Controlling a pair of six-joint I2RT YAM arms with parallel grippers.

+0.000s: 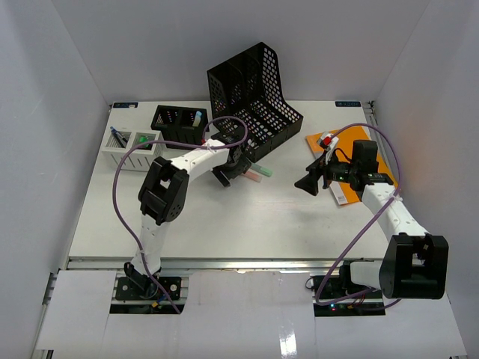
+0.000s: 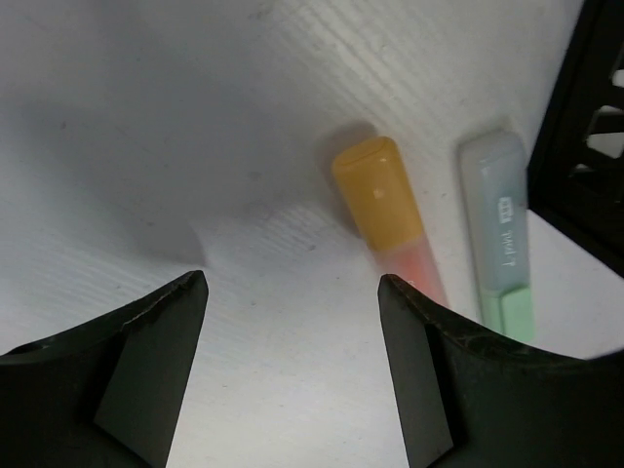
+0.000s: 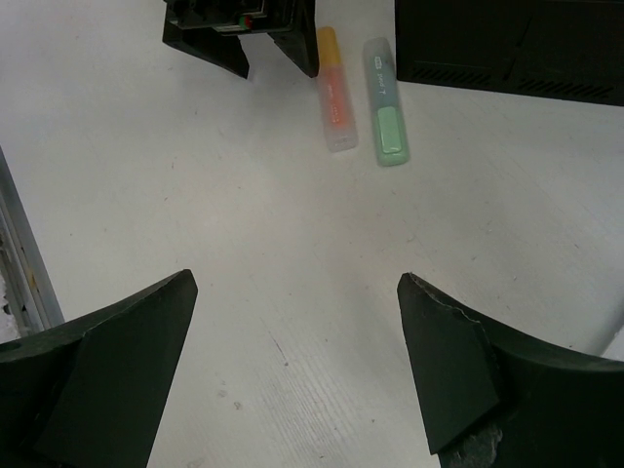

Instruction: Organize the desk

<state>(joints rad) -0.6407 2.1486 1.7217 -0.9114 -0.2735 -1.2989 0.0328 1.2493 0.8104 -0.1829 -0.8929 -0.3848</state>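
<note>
Desk spread beneath both arms: rigid, fixed, smooth. Probably nothing to grip except loose items.
Right gripper: jaws apart, empty.
Left gripper: jaws apart, empty, just short of orange highlighter and green highlighter. Likely light, slick; take mid-barrel.
Farther back: file rack, slots seemingly empty; mesh cup holding pens.

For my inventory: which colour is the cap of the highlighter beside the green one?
Yellow-orange cap, clearest in left wrist view.
</note>
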